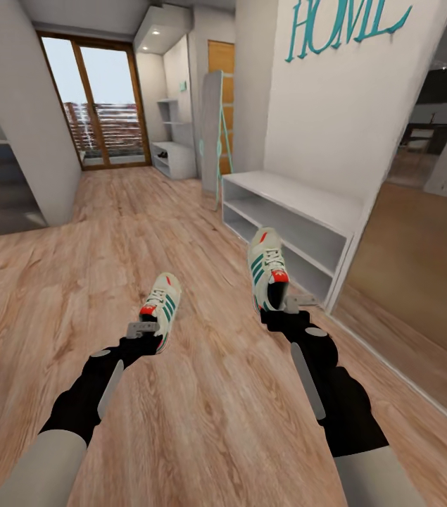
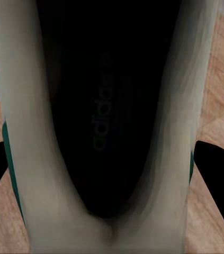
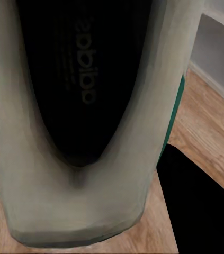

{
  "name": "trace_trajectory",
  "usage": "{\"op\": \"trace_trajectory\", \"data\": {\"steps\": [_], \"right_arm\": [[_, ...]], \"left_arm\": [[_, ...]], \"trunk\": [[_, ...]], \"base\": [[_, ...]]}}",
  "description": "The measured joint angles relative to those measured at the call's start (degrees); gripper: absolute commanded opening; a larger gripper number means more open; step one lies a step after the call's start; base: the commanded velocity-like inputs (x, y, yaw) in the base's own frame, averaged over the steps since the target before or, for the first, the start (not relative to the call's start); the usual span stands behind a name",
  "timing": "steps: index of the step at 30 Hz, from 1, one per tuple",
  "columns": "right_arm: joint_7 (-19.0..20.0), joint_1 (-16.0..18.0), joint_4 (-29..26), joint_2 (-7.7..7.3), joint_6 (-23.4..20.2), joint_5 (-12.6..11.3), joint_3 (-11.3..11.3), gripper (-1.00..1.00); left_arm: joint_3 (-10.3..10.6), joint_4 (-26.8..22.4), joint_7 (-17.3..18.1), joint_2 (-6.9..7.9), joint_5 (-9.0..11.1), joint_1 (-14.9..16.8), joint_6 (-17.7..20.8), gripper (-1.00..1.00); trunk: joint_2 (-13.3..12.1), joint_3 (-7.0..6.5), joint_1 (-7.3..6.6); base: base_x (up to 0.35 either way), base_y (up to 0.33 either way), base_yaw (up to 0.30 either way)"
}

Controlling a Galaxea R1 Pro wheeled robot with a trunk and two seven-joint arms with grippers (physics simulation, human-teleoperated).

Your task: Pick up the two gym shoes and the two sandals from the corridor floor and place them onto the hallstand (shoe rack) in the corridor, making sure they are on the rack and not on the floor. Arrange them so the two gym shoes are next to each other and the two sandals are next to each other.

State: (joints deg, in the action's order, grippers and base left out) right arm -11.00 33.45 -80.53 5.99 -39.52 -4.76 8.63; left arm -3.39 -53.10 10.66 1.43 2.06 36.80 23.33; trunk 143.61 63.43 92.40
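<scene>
My left gripper [image 1: 144, 329] is shut on the heel of one cream-white gym shoe [image 1: 161, 303], held well above the wood-plank corridor floor [image 1: 202, 394]. The right gripper [image 1: 284, 307] is shut on the heel of the other gym shoe [image 1: 267, 266], toe pointing away, in front of a low bench. Both wrist views look into a shoe's dark lettered insole [image 2: 104, 116] [image 3: 82, 79], with black fingers [image 2: 217, 164] [image 3: 196, 196] alongside. Far down the corridor stands the pale hallstand [image 1: 175, 156] with stepped upper shelves. The sandals are out of view.
A plain low white two-level bench [image 1: 290, 204] stands along the right wall, close to my right hand. A leaning mirror [image 1: 213, 134] is beyond it. A glass door [image 1: 103, 105] closes the corridor's far end. A small dark shape [image 1: 160, 153] on the hallstand is too small to identify.
</scene>
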Motion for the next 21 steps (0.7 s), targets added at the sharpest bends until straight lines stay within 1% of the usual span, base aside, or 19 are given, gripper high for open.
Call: {"op": "trace_trajectory", "data": {"steps": [21], "right_arm": [[0.00,0.00,0.00,0.00,0.00,0.00,0.00,-1.00]], "left_arm": [[0.00,0.00,0.02,0.00,0.06,0.00,0.00,-1.00]], "trunk": [[0.00,0.00,0.00]], "base": [[0.320,-0.001,0.299]]}}
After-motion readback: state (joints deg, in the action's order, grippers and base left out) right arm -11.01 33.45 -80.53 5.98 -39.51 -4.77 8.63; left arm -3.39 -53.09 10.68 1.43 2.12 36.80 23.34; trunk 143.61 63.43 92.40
